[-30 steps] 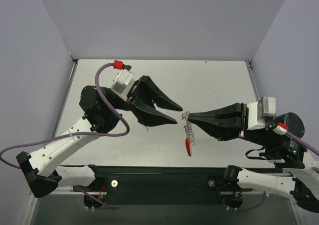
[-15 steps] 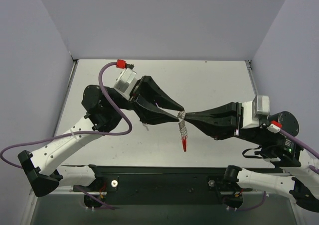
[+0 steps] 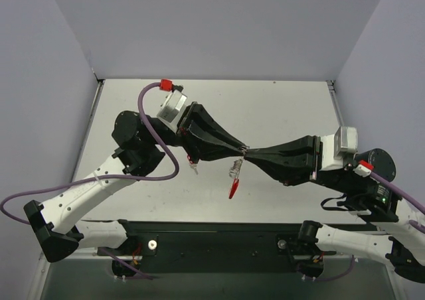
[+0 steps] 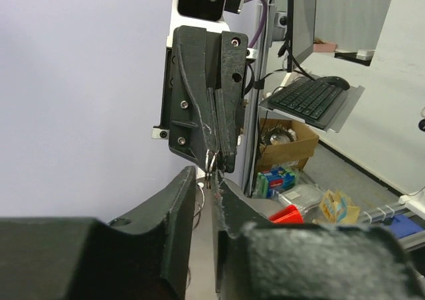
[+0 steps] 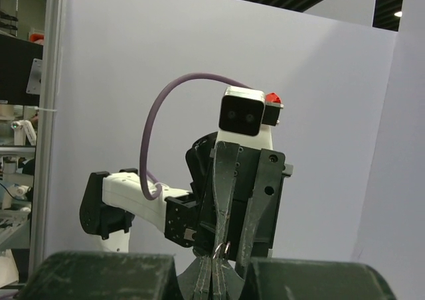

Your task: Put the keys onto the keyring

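Note:
My right gripper [image 3: 248, 153] is shut on the thin wire loop at the top of the keyring [image 3: 234, 180]. Its wire coil and red band hang free below, above the table. My left gripper [image 3: 242, 150] meets it tip to tip. In the left wrist view the left fingers [image 4: 188, 180] stand a narrow gap apart, with the wire loop [image 4: 211, 170] between their tips. The right wrist view shows the loop [image 5: 222, 249] against one left finger. The tiny red-headed key [image 3: 192, 162] lies on the table under the left gripper.
The white table [image 3: 279, 107] has grey walls on its left, back and right sides. A black rail [image 3: 212, 237] with both arm bases runs along the near edge. The left arm's purple cable [image 3: 149, 124] loops beside its wrist.
The two grippers have come together tip to tip. The left jaws have narrowed round the wire loop. The hanging coil and red band have swung to the left.

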### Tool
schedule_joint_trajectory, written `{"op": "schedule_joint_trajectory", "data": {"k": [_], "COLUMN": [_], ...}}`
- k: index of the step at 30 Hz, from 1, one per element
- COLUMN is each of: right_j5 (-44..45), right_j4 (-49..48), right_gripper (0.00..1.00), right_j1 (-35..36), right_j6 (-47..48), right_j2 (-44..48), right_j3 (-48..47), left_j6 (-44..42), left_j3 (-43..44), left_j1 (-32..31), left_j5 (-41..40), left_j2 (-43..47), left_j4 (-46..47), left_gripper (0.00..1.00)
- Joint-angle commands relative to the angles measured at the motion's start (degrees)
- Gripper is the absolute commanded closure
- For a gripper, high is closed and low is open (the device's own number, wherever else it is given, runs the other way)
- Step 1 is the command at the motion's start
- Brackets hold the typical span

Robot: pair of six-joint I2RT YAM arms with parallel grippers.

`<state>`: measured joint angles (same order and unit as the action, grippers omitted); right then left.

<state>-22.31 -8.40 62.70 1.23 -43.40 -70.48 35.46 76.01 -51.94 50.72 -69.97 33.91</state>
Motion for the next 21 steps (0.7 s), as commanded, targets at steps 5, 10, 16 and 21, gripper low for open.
{"op": "schedule_joint_trajectory", "data": {"k": [5, 10, 16, 21], "right_j5": [-0.20, 3.13, 17.80, 26.79], "right_j4": [-6.45, -6.54, -1.45, 1.98], "right_gripper": [1.00, 0.77, 0.37, 0.25], "right_j1": [-0.03, -0.03, -0.21, -6.25], "right_j6": [-0.71, -1.23, -4.92, -11.68], "right_j2": [-0.11, 0.33, 2.00, -0.45], "right_j3": [-0.10, 1.48, 6.75, 11.94], "left_j6": [-2.85, -9.00, -21.56, -24.57], "left_j3": [1.34, 0.55, -3.39, -8.59], "left_j1": [-0.44, -0.35, 0.44, 4.82], "left_j5": [-2.64, -7.55, -23.19, -32.69], "left_j2": [1.59, 4.40, 12.39, 19.07], "left_j4": [-3.23, -11.47, -30.61, -42.86], "left_gripper": [1.00, 1.00, 1.00, 1.00]}}
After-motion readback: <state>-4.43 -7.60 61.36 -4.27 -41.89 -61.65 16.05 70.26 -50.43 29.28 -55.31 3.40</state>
